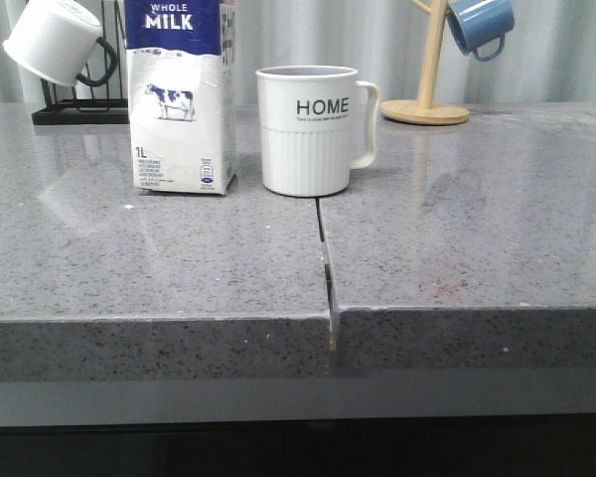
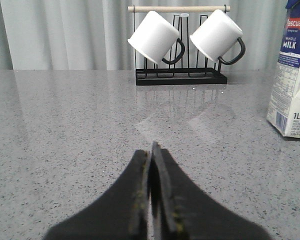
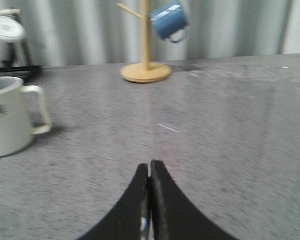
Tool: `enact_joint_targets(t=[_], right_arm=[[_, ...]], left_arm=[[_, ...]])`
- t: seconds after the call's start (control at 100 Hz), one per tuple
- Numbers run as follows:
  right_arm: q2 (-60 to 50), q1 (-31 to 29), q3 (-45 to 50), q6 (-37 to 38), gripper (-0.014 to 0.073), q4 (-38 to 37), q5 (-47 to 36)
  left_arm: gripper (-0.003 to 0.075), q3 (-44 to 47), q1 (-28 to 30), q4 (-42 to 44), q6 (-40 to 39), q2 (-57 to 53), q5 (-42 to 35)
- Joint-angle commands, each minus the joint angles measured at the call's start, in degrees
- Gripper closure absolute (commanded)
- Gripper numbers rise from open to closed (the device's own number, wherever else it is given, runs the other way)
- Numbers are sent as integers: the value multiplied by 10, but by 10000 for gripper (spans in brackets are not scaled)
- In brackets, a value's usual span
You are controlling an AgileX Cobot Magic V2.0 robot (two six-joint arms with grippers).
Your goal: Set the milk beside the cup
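The milk [image 1: 182,99], a tall white carton with a dark blue top and a cow picture, stands upright on the grey counter just left of the cup [image 1: 308,129], a white ribbed mug marked "HOME" with its handle to the right. A narrow gap separates them. In the left wrist view the milk [image 2: 292,80] is far off to one side of my left gripper [image 2: 151,149], which is shut and holds nothing. My right gripper [image 3: 150,166] is also shut and empty, with the cup [image 3: 10,117] well away from it. Neither gripper appears in the front view.
A black rack [image 2: 180,76] with two small white mugs [image 2: 155,37] [image 2: 216,35] stands at the back left. A wooden mug tree [image 1: 429,79] holding a blue mug [image 1: 480,24] stands at the back right. A seam [image 1: 324,258] splits the counter.
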Motion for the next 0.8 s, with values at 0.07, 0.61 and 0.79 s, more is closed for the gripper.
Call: enact_joint_targets(t=[0.07,0.61,0.79], right_arm=[[-51,-49,26,-3,664,-9,-50],[-144,-57,72,-3,664,-13,-18],[-144,-57,72,-3,664,-13,-18]], left_arm=[[741,24,1,-3,-5,-19,-50],[741,24,1,-3,-5,-19,-50],[741,24,1,-3,-5,-19,-50]])
